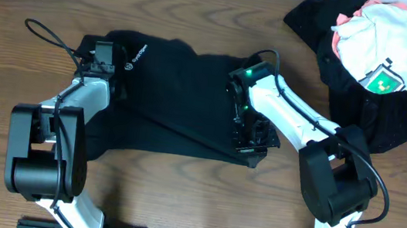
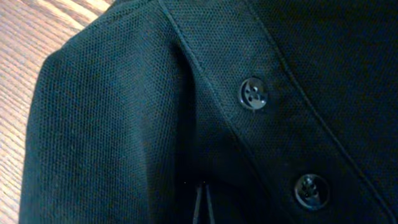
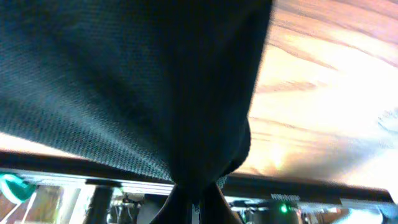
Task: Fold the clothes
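Left pincer (image 2: 202,202) and right pincer (image 3: 196,202) pinch black shirt (image 1: 182,96).

The right gripper is hiding part of the black shirt; the clothes pile (image 1: 386,51) is running off the overhead view's right edge.
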Available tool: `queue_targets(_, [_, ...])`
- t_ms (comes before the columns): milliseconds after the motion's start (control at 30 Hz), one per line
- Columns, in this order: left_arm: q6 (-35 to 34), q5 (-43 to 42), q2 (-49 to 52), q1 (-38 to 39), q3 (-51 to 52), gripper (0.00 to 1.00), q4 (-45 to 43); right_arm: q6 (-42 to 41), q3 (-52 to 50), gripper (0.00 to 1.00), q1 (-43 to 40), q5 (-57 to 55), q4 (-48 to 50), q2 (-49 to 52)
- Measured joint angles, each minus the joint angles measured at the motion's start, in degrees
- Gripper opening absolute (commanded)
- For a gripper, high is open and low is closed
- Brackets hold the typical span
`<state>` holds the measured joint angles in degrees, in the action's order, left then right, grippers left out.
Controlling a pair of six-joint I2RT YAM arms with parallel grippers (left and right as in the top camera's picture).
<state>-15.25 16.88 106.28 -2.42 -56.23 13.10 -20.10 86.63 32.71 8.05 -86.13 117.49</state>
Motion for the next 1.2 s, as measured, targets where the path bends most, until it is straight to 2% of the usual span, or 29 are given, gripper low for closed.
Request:
queue_targets(167, [0.0, 0.0, 0.0, 0.2, 0.0, 0.06, 0.1, -3.2, 0.4, 0.01, 0.0, -2.4, -0.4, 0.0])
queue_targets(300, [0.0, 0.0, 0.0, 0.2, 0.0, 0.06, 0.1, -1.9, 0.9, 0.01, 0.0, -1.1, -0.3, -0.2])
queue_targets(667, [0.0, 0.0, 0.0, 0.2, 0.1, 0.06, 0.0, 10.9, 3.5, 0.01, -2.4, 12.7, 0.4, -10.1])
queue_targets(867, [0.0, 0.0, 0.0, 0.2, 0.1, 0.06, 0.0, 15.2, 3.6, 0.01, -2.7, 17.0, 0.7, -10.9])
queue_targets(900, [0.0, 0.0, 0.0, 0.2, 0.1, 0.06, 0.0, 15.6, 3.6, 0.21, -2.9, 17.7, 0.6, -11.0])
queue_targets(933, [0.0, 0.0, 0.0, 0.2, 0.1, 0.06, 0.0, 15.9, 3.6, 0.65, -3.3, 17.9, 0.6, -10.9])
queue_targets(967, [0.0, 0.0, 0.0, 0.2, 0.1, 0.06, 0.0, 15.6, 3.6, 0.99, -3.7, 17.4, 0.5, -10.9])
queue_targets(1200, [0.0, 0.0, 0.0, 0.2, 0.1, 0.06, 0.0, 2.7, 3.6, 0.99, -6.3, -4.6, 1.2, -11.0])
